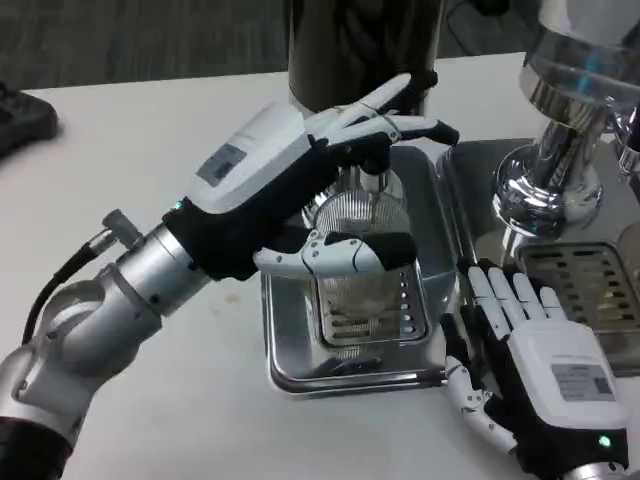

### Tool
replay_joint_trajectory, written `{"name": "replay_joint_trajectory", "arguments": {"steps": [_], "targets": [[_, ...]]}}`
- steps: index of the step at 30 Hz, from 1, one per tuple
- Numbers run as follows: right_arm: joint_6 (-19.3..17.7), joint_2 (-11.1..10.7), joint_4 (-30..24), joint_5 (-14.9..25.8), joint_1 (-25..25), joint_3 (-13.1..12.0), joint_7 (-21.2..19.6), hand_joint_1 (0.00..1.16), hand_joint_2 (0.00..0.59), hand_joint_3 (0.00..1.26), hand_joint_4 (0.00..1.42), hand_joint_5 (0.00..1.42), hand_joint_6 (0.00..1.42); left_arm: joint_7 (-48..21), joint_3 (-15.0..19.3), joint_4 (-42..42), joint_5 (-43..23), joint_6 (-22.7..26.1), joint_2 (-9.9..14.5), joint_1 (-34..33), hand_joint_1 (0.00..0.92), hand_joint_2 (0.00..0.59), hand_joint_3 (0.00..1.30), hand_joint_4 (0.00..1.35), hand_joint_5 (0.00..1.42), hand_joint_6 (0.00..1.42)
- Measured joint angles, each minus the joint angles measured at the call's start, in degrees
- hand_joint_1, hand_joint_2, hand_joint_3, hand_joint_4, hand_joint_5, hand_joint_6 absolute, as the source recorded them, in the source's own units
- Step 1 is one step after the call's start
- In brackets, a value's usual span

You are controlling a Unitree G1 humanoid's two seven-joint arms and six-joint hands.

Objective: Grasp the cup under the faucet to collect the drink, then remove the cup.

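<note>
A clear ribbed cup (357, 232) stands on the metal drip tray (290, 355) under the dispenser's faucet (372, 170). My left hand (330, 190) reaches in from the left and is open, not holding the cup: its thumb crosses the cup's front and its other fingers stretch over the top by the faucet. The cup's left side is hidden behind that hand. Whether liquid is in the cup cannot be made out. My right hand (525, 365) lies flat on the table to the right of the tray, fingers spread, holding nothing.
The dark dispenser body (360, 45) rises behind the tray. A second chrome dispenser (560, 150) with its own slotted tray (590, 285) stands at the right, close to my right hand. A black object (20, 115) lies at the far left edge.
</note>
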Motion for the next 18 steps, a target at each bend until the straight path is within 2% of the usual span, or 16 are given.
{"name": "replay_joint_trajectory", "arguments": {"steps": [8,9,12,13,15,18], "targets": [[0.01,0.03,-0.01,0.08,0.07,0.01,0.0,0.0,0.495,0.0,0.0,0.0,0.0,2.83,-1.49,-2.62,3.01,0.08,1.38,0.87,0.0,0.173,0.29,0.04,0.27,0.2],[-0.03,0.36,-0.05,1.15,0.22,-0.35,0.03,0.0,0.495,0.0,0.0,0.0,0.0,3.26,-1.85,-2.67,3.04,0.09,1.39,0.98,0.0,0.173,0.29,0.04,0.27,0.2],[-1.79,3.71,-1.49,12.34,1.74,-5.54,1.31,0.0,0.494,0.0,0.0,0.0,0.0,3.95,-2.37,-2.8,3.11,0.25,1.47,1.06,0.0,0.174,0.29,0.04,0.27,0.2],[-1.95,3.97,-1.81,13.36,1.87,-6.29,1.35,0.0,0.494,0.0,0.0,0.0,0.0,4.06,-2.41,-2.8,3.12,0.28,1.5,1.06,0.0,0.174,0.29,0.04,0.27,0.2],[-2.78,4.21,-4.77,16.55,2.34,-8.05,2.48,0.09,0.435,0.0,0.0,0.0,0.0,4.21,-2.53,-2.83,3.09,0.33,1.64,1.08,0.0,0.175,0.29,0.04,0.27,0.2],[-3.74,4.53,-7.11,18.69,1.46,-8.48,4.79,0.14,0.435,0.0,0.0,0.0,0.0,4.39,-2.7,-2.83,3.1,0.47,1.66,1.08,0.0,0.176,0.29,0.04,0.27,0.2]]}}
